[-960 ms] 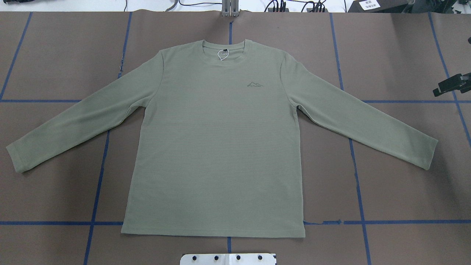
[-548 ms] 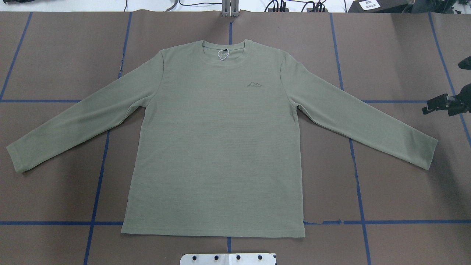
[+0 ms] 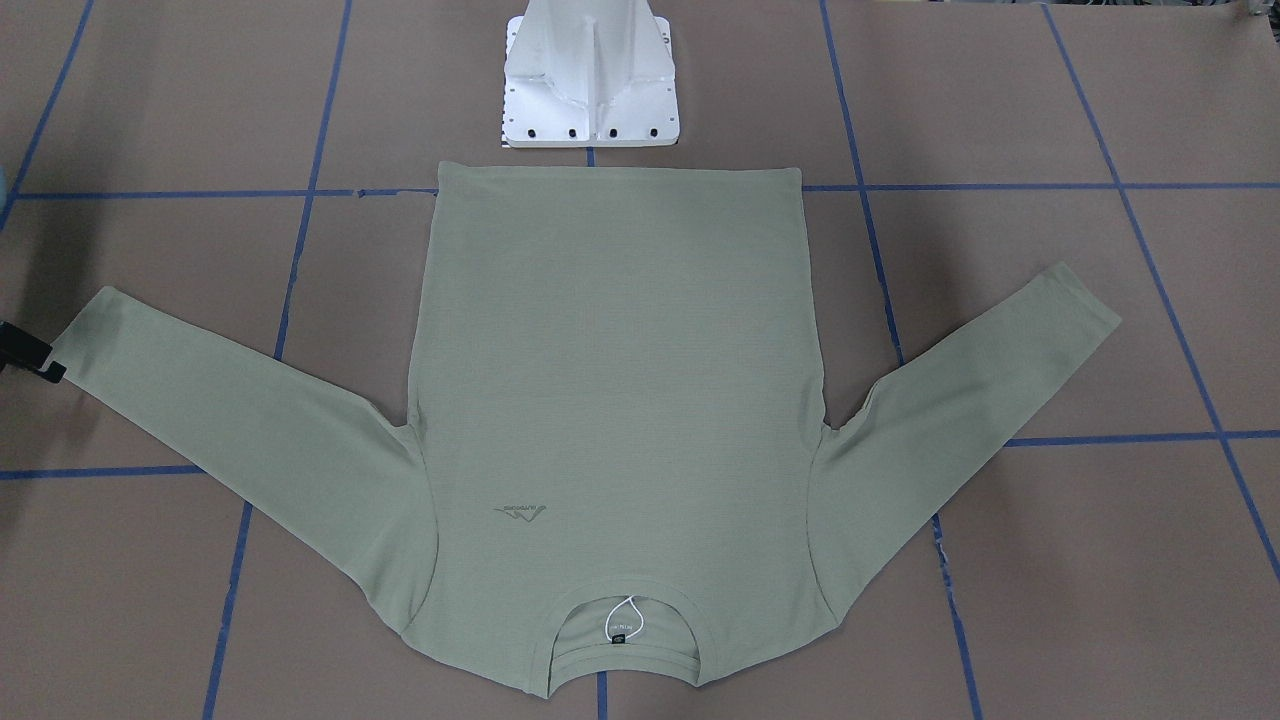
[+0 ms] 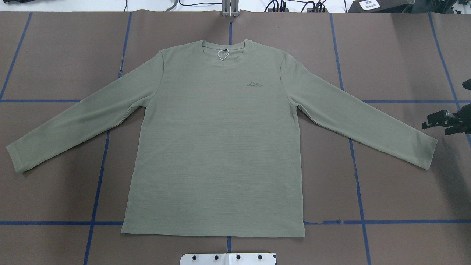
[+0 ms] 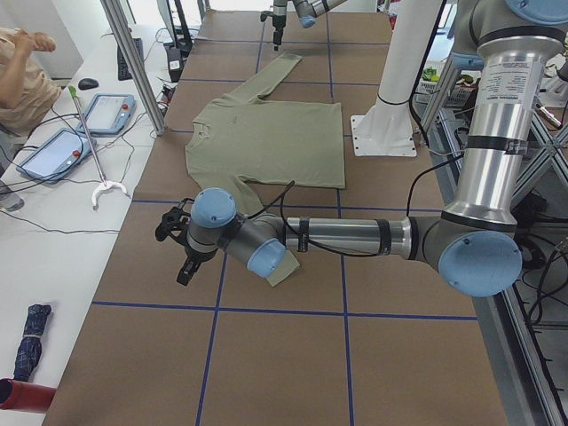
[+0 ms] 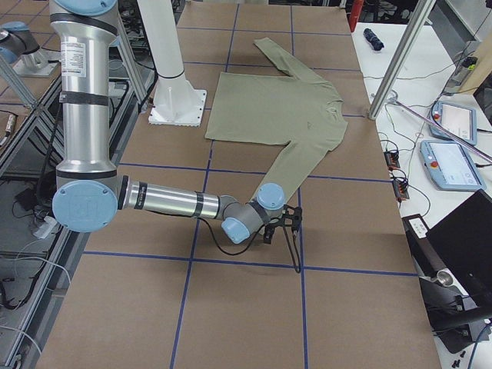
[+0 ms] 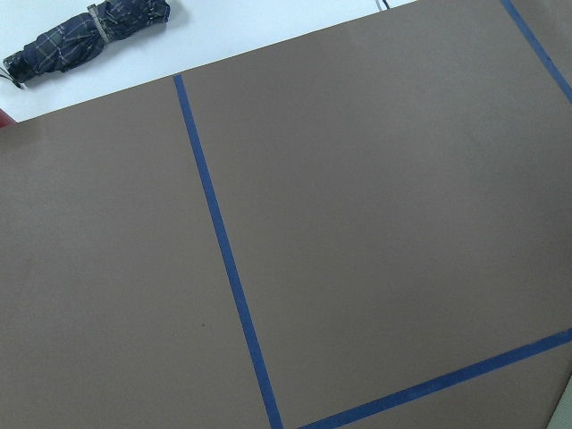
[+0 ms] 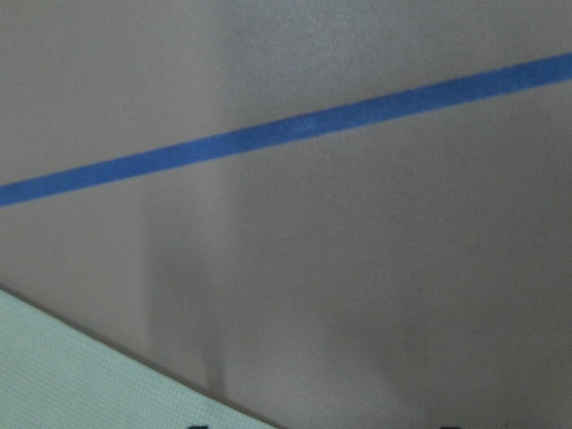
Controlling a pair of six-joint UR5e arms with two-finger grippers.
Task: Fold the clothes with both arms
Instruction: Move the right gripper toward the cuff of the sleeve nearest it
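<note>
Brown paper-covered table (image 4: 404,55), gridded with blue tape lines (image 4: 36,101), shows bare on every side of the sage-green long-sleeved knit shirt (image 4: 217,147). The shirt lies flat and face up, neck toward the far edge, hem just short of the white base plate (image 4: 228,258). Both sleeves slant outward, and brown paper runs on beyond each cuff.

My silver-grey tubular right arm (image 6: 169,201) runs low and level out from its upright column. Its black two-finger right gripper (image 4: 432,120) hangs just outside the right cuff, apart from the cloth. In the right wrist view the sleeve's edge cuts the lower left corner, and two dark tips barely peek in at the bottom, set well apart, so I read the jaws as spread wide.

The silver-grey tubular left arm (image 5: 355,238) is stretched the same way, low across the end of the left sleeve. Its black left gripper (image 5: 175,251) sits past the cuff over bare paper. I see it only from the side and its jaws stand wide open. Its wrist camera looks on tape, paper and a folded dark plaid umbrella (image 7: 85,40) lying off the table's end.

Against half a second ago, the right gripper has slid toward the robot's side of the overhead view, nearer the cuff. The shirt has not shifted.
</note>
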